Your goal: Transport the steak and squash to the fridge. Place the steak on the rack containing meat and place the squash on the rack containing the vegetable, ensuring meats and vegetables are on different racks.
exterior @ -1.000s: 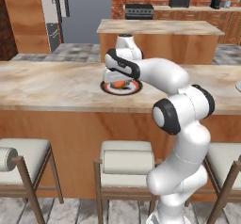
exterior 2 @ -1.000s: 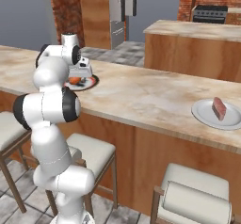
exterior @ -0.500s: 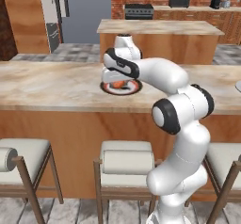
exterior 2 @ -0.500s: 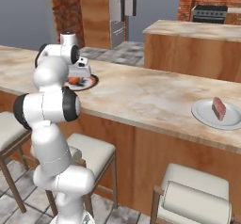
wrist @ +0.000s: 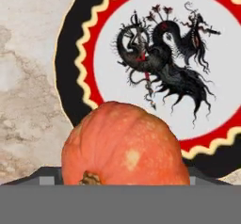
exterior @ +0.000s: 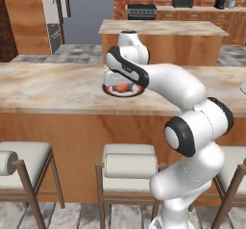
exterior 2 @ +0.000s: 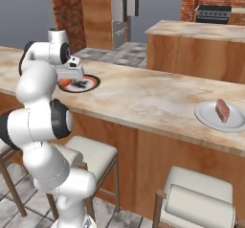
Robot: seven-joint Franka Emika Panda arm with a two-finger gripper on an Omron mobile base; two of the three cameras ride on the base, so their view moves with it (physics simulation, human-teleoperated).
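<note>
The squash (wrist: 125,147), a round orange one with a brown stem, is held above the near edge of a black, red and white dragon plate (wrist: 70,72) on the long counter. My gripper (wrist: 123,175) reaches down over it, its dark fingertips (wrist: 48,174) pressed against both sides of the squash, shut on it. From the base cameras the squash (exterior: 123,86) (exterior 2: 65,83) shows as an orange patch under the hand (exterior: 123,82) (exterior 2: 72,74) above the plate (exterior: 111,91) (exterior 2: 90,84). The steak (exterior 2: 222,110) lies on a white plate (exterior 2: 208,118) far to the right. The grey fridge (exterior: 85,11) (exterior 2: 122,9) stands closed across the room.
Padded stools (exterior: 129,164) (exterior 2: 91,156) line the counter's near side. A second island (exterior: 161,28) (exterior 2: 196,30) stands behind the counter, between it and the black range (exterior: 141,10) on the brick back wall.
The jaws have closed in from wide open onto the squash. The arm has shifted, its elbow now lower; the plate stays where it was.
</note>
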